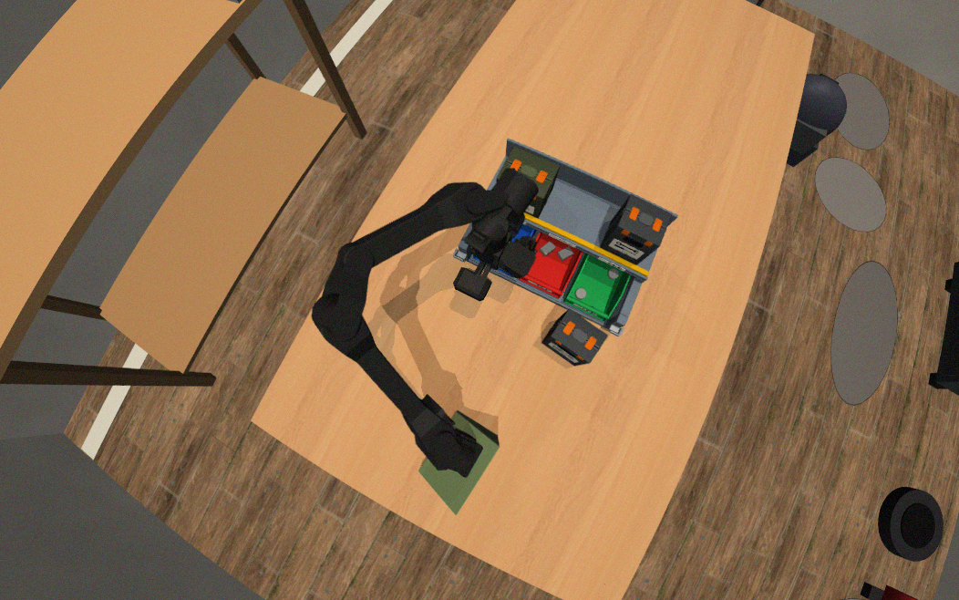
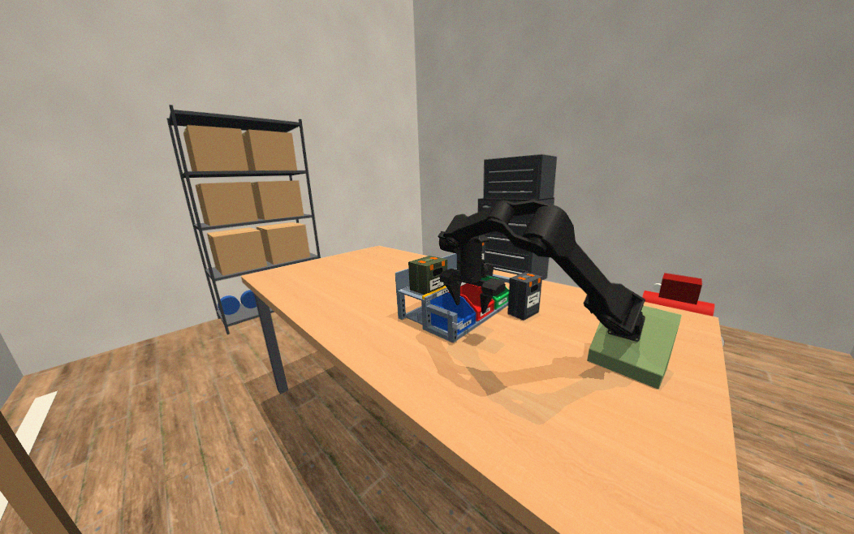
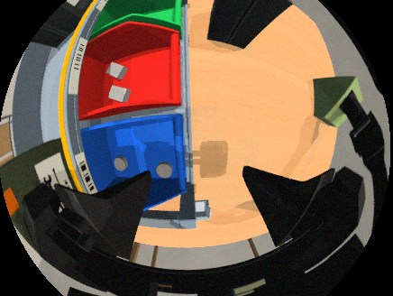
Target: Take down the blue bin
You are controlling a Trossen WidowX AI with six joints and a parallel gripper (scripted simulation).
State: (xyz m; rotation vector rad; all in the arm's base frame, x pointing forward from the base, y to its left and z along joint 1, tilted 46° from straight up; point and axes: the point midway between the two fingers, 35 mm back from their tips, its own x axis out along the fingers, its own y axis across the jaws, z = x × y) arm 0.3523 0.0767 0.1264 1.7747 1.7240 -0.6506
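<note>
Jaws released, spread wide with nothing between, and pointing down at the front of the shelf (image 1: 593, 186) (image 2: 401, 307) (image 3: 27, 95). In the wrist view, left fingertip (image 3: 146, 178) over the interior of the blue bin (image 1: 524, 231) (image 2: 443, 304) (image 3: 135, 144), right fingertip (image 3: 248, 173) out beyond the front edge, over the bench (image 1: 636, 70) (image 2: 503, 428) (image 3: 252, 90). Exact clearance above the rim: impossible to tell.

Blue bin upright in the lower front row of the shelf, at the end nearest the exterior camera, with two grey discs (image 3: 164, 170) lying loose inside. Probable step: lining up for a pinch on the front wall. From here, risk of striking a disc or the floor of the bin through too deep a descent, or of landing on the rim through poor centring. With a grip on one wall only, a likely tilt under lift and a slide or spill of the discs.

Next along, just beside, the red bin (image 1: 548, 270) (image 2: 472, 299) (image 3: 144, 68), then the green bin (image 1: 597, 290) (image 2: 502, 298) (image 3: 149, 11): possible dragging through sideways drift. Behind, on the upper level, an olive case (image 1: 529, 170) (image 2: 423, 278) (image 3: 27, 167), open to a knock from the rear finger. Near the green end, a dark case (image 1: 581, 336) (image 2: 524, 302) (image 3: 243, 23) on the bench, best avoided during set-down.
</note>
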